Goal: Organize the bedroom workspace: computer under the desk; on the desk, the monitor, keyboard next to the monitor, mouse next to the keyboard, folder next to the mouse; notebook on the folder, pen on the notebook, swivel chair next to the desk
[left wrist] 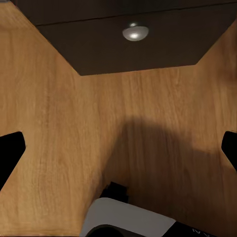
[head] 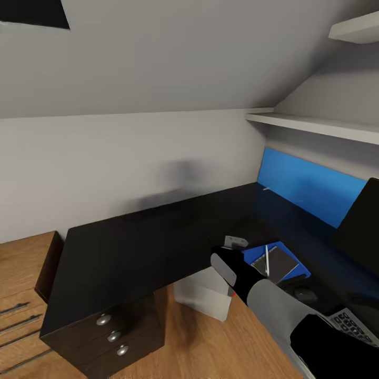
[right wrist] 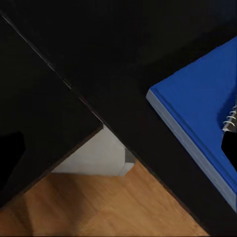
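Right tool point(head: 235, 243) open, empty, beside folder point(head: 279, 251) on desk point(head: 137, 247)

Right arm point(head: 273, 305) reaches forward and down, forearm grey, wrist black. Right gripper point(head: 237, 243) appears open, fingers spread apart. Left gripper point(left wrist: 118, 148) points downward, fingertips point(left wrist: 10, 148) wide apart.
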Available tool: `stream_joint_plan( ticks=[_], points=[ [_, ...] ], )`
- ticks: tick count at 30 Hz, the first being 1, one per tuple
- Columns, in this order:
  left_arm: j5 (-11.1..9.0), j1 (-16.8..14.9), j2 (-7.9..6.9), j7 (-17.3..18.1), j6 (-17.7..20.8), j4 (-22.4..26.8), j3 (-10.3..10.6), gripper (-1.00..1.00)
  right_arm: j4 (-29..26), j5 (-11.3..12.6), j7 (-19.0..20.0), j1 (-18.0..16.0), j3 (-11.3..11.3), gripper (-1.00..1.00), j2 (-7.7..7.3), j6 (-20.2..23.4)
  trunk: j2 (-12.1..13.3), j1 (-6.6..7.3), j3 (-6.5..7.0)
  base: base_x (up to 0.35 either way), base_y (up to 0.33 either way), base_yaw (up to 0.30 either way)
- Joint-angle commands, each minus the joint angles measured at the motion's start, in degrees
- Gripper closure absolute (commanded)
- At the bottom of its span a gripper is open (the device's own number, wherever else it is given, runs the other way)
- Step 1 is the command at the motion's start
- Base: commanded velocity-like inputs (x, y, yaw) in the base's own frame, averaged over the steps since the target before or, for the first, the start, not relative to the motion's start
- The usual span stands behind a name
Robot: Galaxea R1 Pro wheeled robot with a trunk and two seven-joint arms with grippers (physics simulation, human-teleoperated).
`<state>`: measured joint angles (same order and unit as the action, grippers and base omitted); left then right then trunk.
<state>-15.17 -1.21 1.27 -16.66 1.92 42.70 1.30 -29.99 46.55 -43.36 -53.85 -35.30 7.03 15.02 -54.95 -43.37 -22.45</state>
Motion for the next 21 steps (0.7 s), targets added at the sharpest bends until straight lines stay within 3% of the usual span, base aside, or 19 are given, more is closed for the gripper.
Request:
stream_joint_plan(
  ticks=[1,7,21],
  points=[
    [-0.3,0.0,-0.02,-0.3,0.2,0.1,0.1,-1.00,-0.1,0.1,-0.4,0.0,-0.5,-1.00,0.08,0.3,-0.1,0.01,-0.07,-0.218,0.000,0.270],
    [-0.3,0.0,-0.07,-0.3,0.2,-2.3,0.0,-1.00,0.1,-0.1,-0.4,1.0,-1.2,-1.00,0.81,-1.0,-0.1,0.01,-0.07,-0.301,0.000,0.276],
    [-0.4,0.0,-0.21,-0.4,0.1,-2.7,-0.1,-1.00,0.2,-0.2,-0.1,1.3,-1.3,-1.00,0.88,-1.1,-0.1,0.01,-0.07,-0.334,0.000,0.279]
  ],
)
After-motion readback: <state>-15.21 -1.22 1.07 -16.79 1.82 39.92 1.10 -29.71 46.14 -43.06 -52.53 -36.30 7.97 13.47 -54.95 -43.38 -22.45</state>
